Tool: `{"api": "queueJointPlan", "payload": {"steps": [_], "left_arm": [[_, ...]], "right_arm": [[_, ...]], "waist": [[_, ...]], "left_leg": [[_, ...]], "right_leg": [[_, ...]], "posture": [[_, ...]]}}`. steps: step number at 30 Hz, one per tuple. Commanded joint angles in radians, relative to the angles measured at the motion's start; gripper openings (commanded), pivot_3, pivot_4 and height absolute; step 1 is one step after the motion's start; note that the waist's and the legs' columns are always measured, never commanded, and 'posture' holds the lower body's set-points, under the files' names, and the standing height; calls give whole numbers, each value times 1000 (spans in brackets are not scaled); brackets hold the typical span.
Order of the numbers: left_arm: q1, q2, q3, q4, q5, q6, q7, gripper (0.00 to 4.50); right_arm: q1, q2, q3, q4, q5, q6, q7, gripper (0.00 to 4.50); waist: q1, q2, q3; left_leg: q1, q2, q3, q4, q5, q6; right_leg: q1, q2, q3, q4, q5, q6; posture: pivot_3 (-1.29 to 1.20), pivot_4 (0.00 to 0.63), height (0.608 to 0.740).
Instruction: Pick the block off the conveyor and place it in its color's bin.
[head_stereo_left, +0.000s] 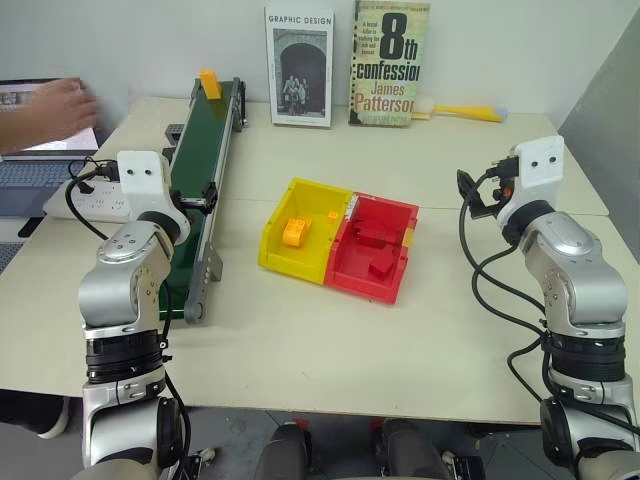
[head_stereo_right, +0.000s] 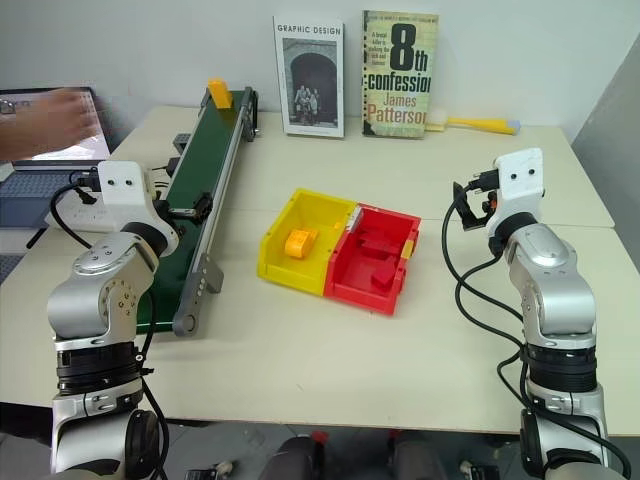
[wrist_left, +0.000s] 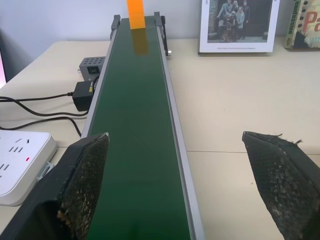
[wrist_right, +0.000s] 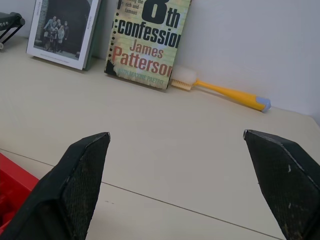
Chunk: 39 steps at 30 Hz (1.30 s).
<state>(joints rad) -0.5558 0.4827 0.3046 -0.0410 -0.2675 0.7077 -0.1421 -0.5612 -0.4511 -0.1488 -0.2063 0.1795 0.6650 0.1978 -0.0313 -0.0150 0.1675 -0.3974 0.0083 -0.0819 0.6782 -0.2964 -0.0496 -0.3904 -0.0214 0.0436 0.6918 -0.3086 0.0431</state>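
Note:
The yellow-orange block (head_stereo_left: 209, 83) stands upright at the far end of the dark green conveyor (head_stereo_left: 205, 160), which runs along the table's left side. In the left wrist view my left gripper (wrist_left: 175, 137) is open, held level over the near half of the belt and pointing along it toward the block (wrist_left: 135, 15), well short of it. The yellow bin (head_stereo_left: 322, 195) sits mid-table with an orange brick (head_stereo_left: 296, 232) inside. My right gripper (wrist_right: 176, 134) is open and empty, raised to the right of the bins and aimed at the back wall.
A red bin (head_stereo_left: 395, 285) holding red blocks is joined to the yellow bin's right side. Two books (head_stereo_left: 390, 62) and a yellow brush (head_stereo_left: 468, 112) lean at the back wall. A power strip (head_stereo_left: 90, 203) and cables lie left of the conveyor. A person's hand (head_stereo_left: 55, 110) is raised in front of a laptop's screen.

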Motion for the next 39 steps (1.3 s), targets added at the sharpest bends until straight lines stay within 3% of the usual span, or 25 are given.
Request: {"api": "queueJointPlan", "payload": {"steps": [1, 9, 21, 26, 32, 39], "left_arm": [[-10, 15, 23, -38, 2, -9, 5, 4454], [7, 15, 52, -46, 11, -32, 29, 4454], [18, -7, 82, -41, -5, -44, 57, 4454], [10, -8, 78, -20, 5, -61, 69, 4454], [-22, 3, 68, 53, 23, -95, 78, 4454], [-37, 0, 67, 96, 29, -117, 84, 4454]], "right_arm": [[-15, -8, -23, -27, -1, -13, 2, 4500], [-12, -15, -21, -29, 2, -11, 13, 4500], [-74, -71, -13, 23, 70, -49, 196, 4500], [-103, -86, 3, 13, 160, -45, 340, 4500], [-177, -110, 16, -59, 405, 105, 556, 4500], [-195, -122, 60, -126, 501, 192, 600, 4500]], "waist": [[0, 0, 0], [0, 0, 0], [0, 0, 0], [0, 0, 0], [0, 0, 0], [1, -1, 0]], "left_leg": [[0, 0, 0, 0, 0, 0], [0, 0, 0, 0, 0, 0], [0, 0, 0, 0, 0, 0], [0, 0, 0, 0, 0, 0], [0, 0, -1, 0, 0, 0], [0, 0, -1, 0, 0, 0]], "right_leg": [[0, 0, 0, 0, 0, 0], [0, 0, 0, 0, 0, 0], [0, 0, 0, 0, 0, 0], [0, 0, 0, -1, 0, 0], [0, 0, -1, -1, 0, 0], [1, -1, -1, -2, 0, 0]], "posture": [[0, 150, 740], [0, 150, 740], [0, 150, 740], [0, 150, 740], [0, 150, 740], [0, 150, 740]]}}
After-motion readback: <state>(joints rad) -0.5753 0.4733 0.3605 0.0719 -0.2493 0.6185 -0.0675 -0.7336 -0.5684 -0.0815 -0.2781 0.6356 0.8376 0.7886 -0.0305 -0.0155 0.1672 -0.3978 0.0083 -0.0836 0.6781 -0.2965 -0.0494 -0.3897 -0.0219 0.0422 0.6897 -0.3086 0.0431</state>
